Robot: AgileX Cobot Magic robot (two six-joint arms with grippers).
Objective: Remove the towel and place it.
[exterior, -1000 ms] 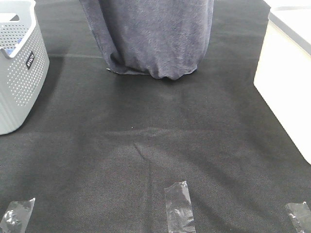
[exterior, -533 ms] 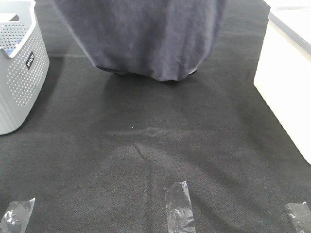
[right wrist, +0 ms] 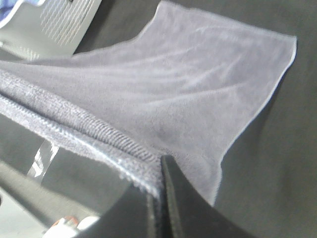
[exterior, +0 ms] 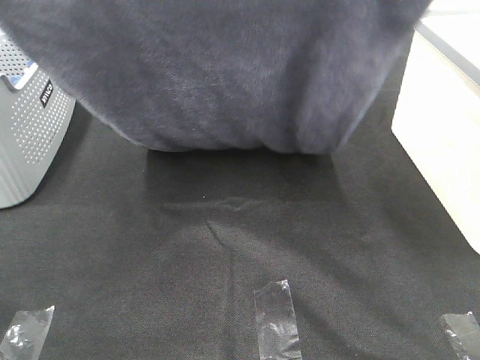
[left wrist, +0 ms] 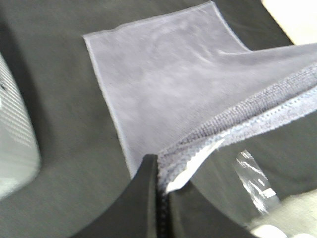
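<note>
The greyish-lavender towel (exterior: pixel 225 67) hangs spread wide across the top of the exterior high view, its lower fold on the black table cloth (exterior: pixel 240 247). Neither gripper shows in that view. In the left wrist view my left gripper (left wrist: pixel 157 198) is shut on a hemmed corner of the towel (left wrist: pixel 163 89), and the rest slopes down to the cloth. In the right wrist view my right gripper (right wrist: pixel 158 193) is shut on the opposite hemmed corner of the towel (right wrist: pixel 188 89).
A grey perforated basket (exterior: pixel 30 127) stands at the left edge and shows in both wrist views (left wrist: pixel 15 144) (right wrist: pixel 54 25). A white box (exterior: pixel 442 127) stands at the right. Three strips of clear tape (exterior: pixel 276 315) lie near the front edge.
The towel has spread much wider and swung toward the camera, now filling the top of the view and hiding part of the basket. Its lower fold still rests on the cloth.
</note>
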